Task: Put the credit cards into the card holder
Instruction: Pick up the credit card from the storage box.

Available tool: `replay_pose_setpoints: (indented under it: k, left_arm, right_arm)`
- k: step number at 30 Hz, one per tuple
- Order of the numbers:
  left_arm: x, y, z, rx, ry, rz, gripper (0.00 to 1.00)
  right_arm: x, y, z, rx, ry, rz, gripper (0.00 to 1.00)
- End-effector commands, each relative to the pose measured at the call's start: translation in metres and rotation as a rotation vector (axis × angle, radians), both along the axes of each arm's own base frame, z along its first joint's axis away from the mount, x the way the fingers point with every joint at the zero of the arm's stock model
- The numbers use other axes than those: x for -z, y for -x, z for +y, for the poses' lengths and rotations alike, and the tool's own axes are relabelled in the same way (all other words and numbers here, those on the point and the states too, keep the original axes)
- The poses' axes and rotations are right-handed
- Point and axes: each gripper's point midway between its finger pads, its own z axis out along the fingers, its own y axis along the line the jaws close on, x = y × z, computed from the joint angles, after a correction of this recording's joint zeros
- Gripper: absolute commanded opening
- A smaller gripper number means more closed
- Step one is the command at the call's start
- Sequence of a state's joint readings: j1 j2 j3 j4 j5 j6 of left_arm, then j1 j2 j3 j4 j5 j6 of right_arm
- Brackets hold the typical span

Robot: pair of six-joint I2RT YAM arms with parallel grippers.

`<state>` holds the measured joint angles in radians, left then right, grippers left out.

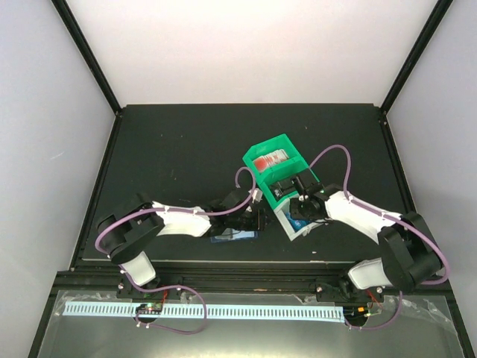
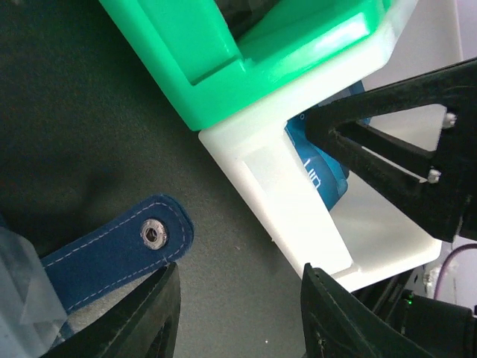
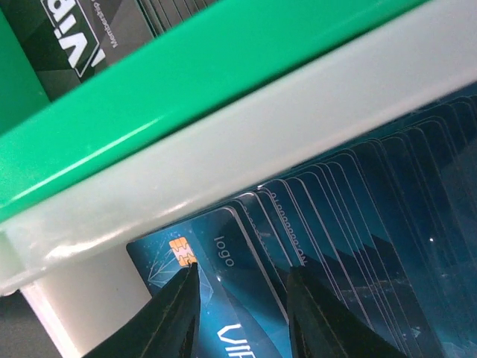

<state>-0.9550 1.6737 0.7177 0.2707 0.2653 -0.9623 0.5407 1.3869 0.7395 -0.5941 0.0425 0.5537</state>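
Note:
A stack of blue credit cards (image 3: 350, 216) stands fanned in the white bin (image 3: 223, 168); the front card (image 3: 223, 257) shows a gold chip and "logo". My right gripper (image 3: 240, 294) is open, its fingers either side of the front cards, inside that bin (image 1: 292, 224). The cards also show in the left wrist view (image 2: 322, 173). The navy card holder (image 1: 235, 236) lies on the mat; its strap with a metal snap (image 2: 153, 233) shows beside my left gripper (image 2: 238, 298), which is open and empty just above the mat, left of the white bin (image 2: 298, 209).
A green bin (image 1: 274, 165) holding red-and-white items sits stacked against the white bin's far side; it also shows in both wrist views (image 2: 246, 52) (image 3: 186, 71). Black cards (image 3: 89, 30) lie in it. Clear plastic (image 2: 19, 276) lies by the holder.

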Motion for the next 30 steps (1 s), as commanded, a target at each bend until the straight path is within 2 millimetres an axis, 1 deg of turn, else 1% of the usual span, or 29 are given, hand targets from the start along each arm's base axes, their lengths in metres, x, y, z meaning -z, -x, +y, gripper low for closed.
replay_pose_setpoints:
  k: [1,3,5,7,10,16,19,21,26,30]
  left_arm:
    - [-0.023,-0.011,-0.005,-0.025,0.015,-0.083,0.41]
    - [-0.027,-0.004,-0.014,0.021,0.056,-0.068,0.34]
    - [-0.027,0.002,-0.019,0.045,0.078,-0.047,0.31]
    - [-0.027,0.007,-0.021,0.052,0.083,-0.044,0.29]
    - [-0.030,0.010,-0.024,0.061,0.078,-0.063,0.30]
    - [-0.018,0.012,-0.030,0.073,0.032,-0.045,0.32]
    - [-0.013,0.008,-0.029,0.068,-0.061,-0.087,0.29]
    - [-0.010,0.007,-0.030,0.067,-0.081,-0.098,0.27]
    - [0.004,0.009,-0.029,0.077,-0.131,-0.081,0.23]
    - [0.009,0.010,-0.027,0.076,-0.151,-0.074,0.21]
  right_arm:
    - [0.009,0.001,-0.003,-0.008,0.020,0.018,0.35]
    - [0.012,0.003,0.000,-0.017,0.007,0.033,0.33]
    - [0.012,0.004,0.003,-0.022,-0.007,0.038,0.30]
    - [0.010,0.004,0.003,-0.024,-0.015,0.035,0.28]
    - [0.005,0.006,0.007,-0.036,-0.042,0.032,0.26]
    - [-0.004,0.010,0.018,-0.058,-0.118,0.034,0.25]
    - [-0.008,0.015,0.022,-0.064,-0.149,0.038,0.25]
    - [-0.009,0.018,0.024,-0.074,-0.167,0.044,0.25]
    - [-0.010,0.025,0.029,-0.081,-0.207,0.067,0.25]
    - [-0.019,0.032,0.038,-0.091,-0.284,0.073,0.25]
